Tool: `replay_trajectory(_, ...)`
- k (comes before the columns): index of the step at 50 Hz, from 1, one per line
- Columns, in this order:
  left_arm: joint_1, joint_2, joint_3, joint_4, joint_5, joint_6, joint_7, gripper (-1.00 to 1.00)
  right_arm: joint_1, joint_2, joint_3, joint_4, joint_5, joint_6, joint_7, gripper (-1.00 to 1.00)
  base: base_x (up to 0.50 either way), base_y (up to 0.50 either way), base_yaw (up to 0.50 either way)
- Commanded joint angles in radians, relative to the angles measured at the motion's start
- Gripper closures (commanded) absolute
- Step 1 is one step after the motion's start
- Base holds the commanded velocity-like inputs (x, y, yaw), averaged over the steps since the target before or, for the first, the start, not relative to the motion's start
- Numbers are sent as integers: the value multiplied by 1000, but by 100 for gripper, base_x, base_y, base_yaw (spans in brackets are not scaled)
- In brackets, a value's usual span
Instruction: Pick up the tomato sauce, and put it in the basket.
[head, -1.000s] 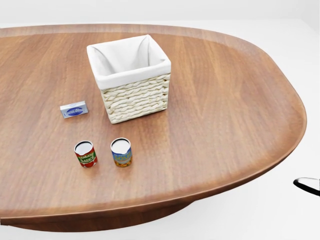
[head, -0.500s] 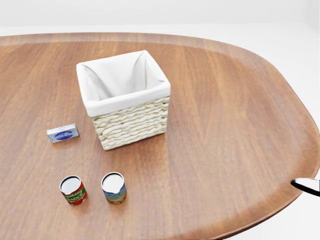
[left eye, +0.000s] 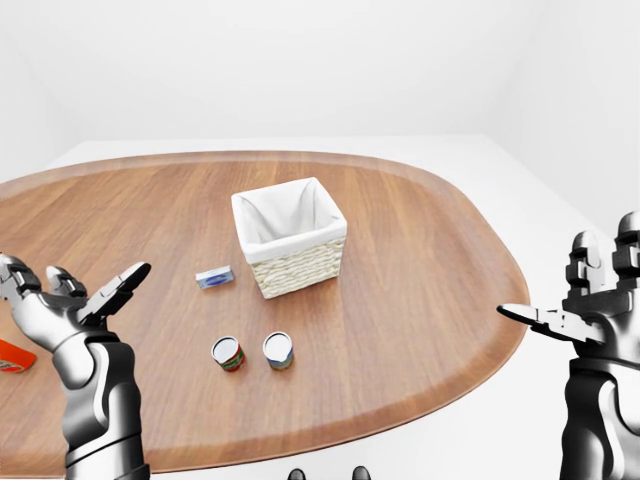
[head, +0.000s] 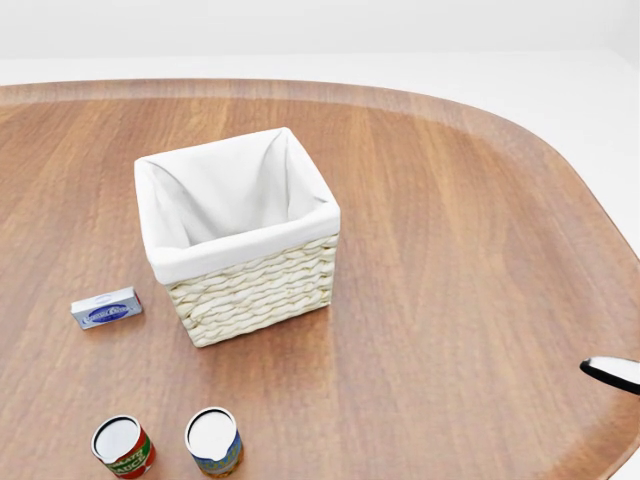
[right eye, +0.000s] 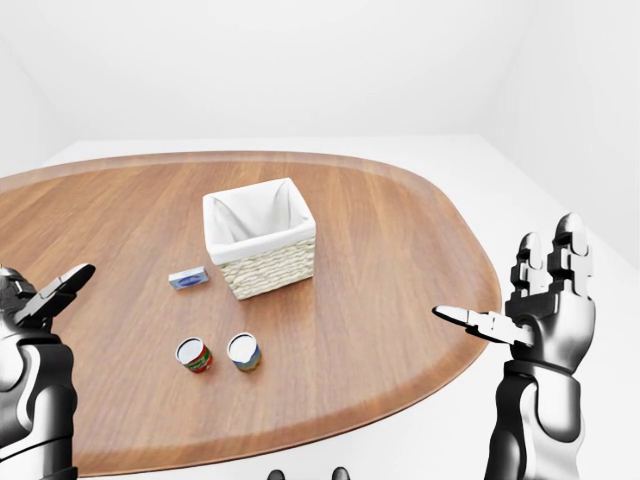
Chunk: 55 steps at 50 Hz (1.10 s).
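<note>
Closer to the table now than a second ago: whole head view shifted, so camera moved, not the things; basket larger and lower in frame, both cans dropped to the bottom edge.

Head view: wicker basket (head: 240, 240) with white cloth lining, upright on the wooden table (head: 470, 250), left of centre. Small blue-and-white box (head: 106, 308) lying flat, left of the basket, apart from it. Tomato sauce can (head: 122, 447), red label, upright at bottom left, below the box. Second can (head: 214, 441), blue and yellow label, upright just beside it on the right, not touching. Both cans well below the basket, none in it. Black fingertip (head: 610, 372) entering from the right edge.

Left-eye view: left hand (left eye: 62, 305) raised at the left edge over the table, fingers spread, palm up, gripping nothing. Orange-red object (left eye: 14, 355) on the table at far left, partly hidden behind that hand; kind not clear. Right hand (left eye: 590, 305) raised beyond the table's right rim, fingers upright, thumb pointing left, empty.

Right-eye view: same layout, shifted left. Right hand shown whole, spread and empty, well apart from both cans. Left hand cut by the left edge, fingers extended. Sauce can between the left hand and the second can, untouched.
</note>
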<state>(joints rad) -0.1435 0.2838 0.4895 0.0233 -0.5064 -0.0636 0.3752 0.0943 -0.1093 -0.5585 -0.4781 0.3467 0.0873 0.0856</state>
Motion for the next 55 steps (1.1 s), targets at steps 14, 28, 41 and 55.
replay_trajectory(14, -7, -10, -32, 18, 47, 16, -35, -100, 5, 4, -3, -8, 7, 0, -2, -100, 0, 0, 0)
replay_trajectory(28, -5, -17, -233, -29, 699, 151, -178, -100, 1, 1, 0, -9, 4, 0, -6, -100, 0, 0, 0)
replay_trajectory(41, 129, -74, -234, -235, 1186, 151, -455, -100, 0, 1, 5, -4, 0, 0, -7, -100, 0, 0, 0)
replay_trajectory(55, 150, -81, -249, -122, 1326, 151, -437, -100, 1, 2, 8, 4, -2, 0, -7, -100, 0, 0, 0)
